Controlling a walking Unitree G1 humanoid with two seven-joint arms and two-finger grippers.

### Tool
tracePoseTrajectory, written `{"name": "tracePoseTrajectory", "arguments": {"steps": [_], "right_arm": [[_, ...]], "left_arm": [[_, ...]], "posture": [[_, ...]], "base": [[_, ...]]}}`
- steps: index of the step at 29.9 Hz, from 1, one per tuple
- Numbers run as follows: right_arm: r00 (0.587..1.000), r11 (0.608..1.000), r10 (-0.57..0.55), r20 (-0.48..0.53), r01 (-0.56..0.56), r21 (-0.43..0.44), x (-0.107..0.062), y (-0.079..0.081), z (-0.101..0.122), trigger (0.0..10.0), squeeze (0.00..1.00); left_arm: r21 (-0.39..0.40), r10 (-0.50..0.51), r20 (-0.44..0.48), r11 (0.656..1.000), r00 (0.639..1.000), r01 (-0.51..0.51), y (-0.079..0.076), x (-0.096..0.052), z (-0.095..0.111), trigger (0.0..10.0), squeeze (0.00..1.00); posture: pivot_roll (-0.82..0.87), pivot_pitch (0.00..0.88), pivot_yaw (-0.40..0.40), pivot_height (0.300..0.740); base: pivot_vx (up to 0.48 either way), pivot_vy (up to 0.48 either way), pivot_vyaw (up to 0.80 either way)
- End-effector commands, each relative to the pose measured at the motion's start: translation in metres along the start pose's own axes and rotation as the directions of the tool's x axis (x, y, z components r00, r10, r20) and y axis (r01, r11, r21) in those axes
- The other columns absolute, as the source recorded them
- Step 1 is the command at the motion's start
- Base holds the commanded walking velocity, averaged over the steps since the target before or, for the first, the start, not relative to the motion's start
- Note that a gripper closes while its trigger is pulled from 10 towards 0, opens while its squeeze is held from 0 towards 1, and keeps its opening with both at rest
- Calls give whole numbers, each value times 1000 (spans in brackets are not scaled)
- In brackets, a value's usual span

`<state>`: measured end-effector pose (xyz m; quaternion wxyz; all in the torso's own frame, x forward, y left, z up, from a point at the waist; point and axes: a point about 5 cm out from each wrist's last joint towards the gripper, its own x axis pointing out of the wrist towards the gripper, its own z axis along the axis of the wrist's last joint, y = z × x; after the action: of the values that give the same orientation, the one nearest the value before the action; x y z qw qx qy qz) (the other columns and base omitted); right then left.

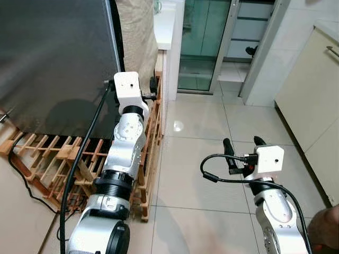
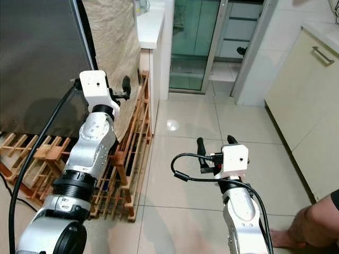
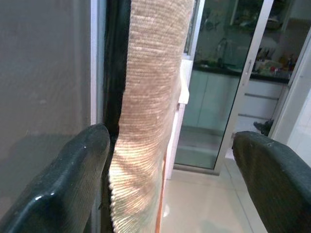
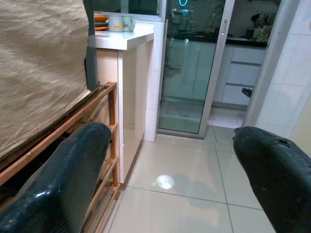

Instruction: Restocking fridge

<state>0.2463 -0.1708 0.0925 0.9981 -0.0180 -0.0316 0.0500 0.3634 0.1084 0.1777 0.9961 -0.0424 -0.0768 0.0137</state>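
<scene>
Left gripper [image 3: 170,160] is up at the fridge door [image 1: 53,58], fingers spread wide with nothing between the pads — the dark door edge [image 3: 115,73] sits just beside one finger [image 3: 63,179], and the beige woven cloth [image 3: 150,97] hanging alongside the fridge runs straight through the gap. That's the trouble spot: if those fingers come together here, my read is they pinch cloth rather than door, and a pull would drag the fabric instead of swinging the fridge open.

Right gripper [image 4: 170,184] hovers low over the tiled floor [image 1: 212,137], fingers also apart and carrying nothing — so nothing to restock with is in hand. Off to the left of its fingers stand the wooden rack [image 4: 97,111] and a white bench [image 4: 126,39] with cups on it.

Other hazards: the black cable [image 1: 85,153] trailing down the left arm hangs close to the rack's slats and could snag on a reach. A person's leg [image 2: 312,222] is just beside the right arm — a wide swing risks a bump. The fridge itself looks shut, its interior unseen.
</scene>
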Motion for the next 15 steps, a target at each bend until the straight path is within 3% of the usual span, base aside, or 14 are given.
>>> {"name": "tracePoseTrajectory", "arguments": {"steps": [1,10,15], "right_arm": [[1000,1000,1,16,-1,-5,1,1,5,10000,0],[1000,1000,-2,17,2,-4,4,0,5,10000,0],[1000,1000,2,16,-1,-2,5,1,4,10000,0]], "left_arm": [[-1,-2,-26,1000,1000,2,2,-1,-5,10000,0],[20,19,-39,1000,999,-19,8,-2,-8,10000,0],[-10,85,-46,996,995,-86,13,7,-6,10000,0]], "posture": [[-133,0,9,740],[-132,0,13,740],[-131,0,12,740]], "base": [[0,0,0],[0,0,0],[0,0,0]]}}
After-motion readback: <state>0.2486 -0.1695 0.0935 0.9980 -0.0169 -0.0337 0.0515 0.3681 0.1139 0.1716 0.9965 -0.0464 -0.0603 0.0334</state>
